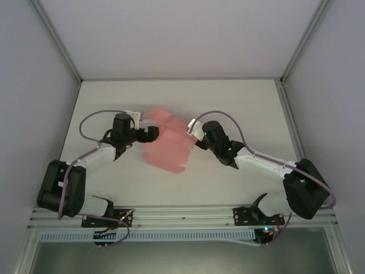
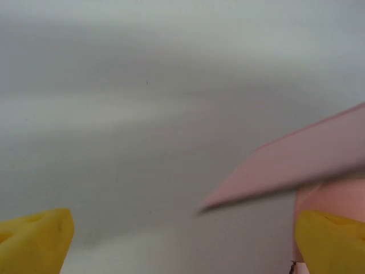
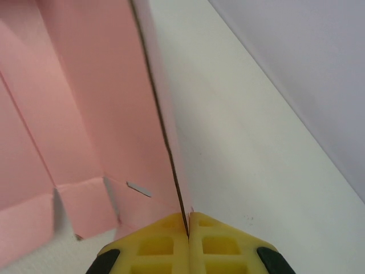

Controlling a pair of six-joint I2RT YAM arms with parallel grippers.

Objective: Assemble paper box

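**Pink card pinched on the right, left jaws wide: a fold half made**

Pink sheet first: the paper box (image 1: pixel 166 145) lies near the middle of the table (image 1: pixel 245 103), between my two arms, and it is nowhere near a closed box. Most of its panels and end flaps are spread out flat, with the fold lines plain to see.

My right gripper (image 3: pixel 189 220) is clamped shut on the card. In the right wrist view the two yellow tips meet with the thin edge of one panel caught between them, and that panel stands up on edge, away from the flat part on its left.

My left gripper (image 2: pixel 183 242) is spread as wide as it goes and holds nothing. One pink flap reaches in from the right of its view, tilted and blurred, just beside the right-hand finger. I cannot tell whether the two touch.

I judge the step in hand to be raising a side wall. The right arm pins and lifts one long panel while the left lines up on the opposite side of the sheet.

The next move falls to the left arm. It needs to bring that loose flap between its open fingers, or press the card down along the crease, so the fold forms on the scored line. The right grip should keep firm meanwhile, because thin card will buckle if pulled askew.
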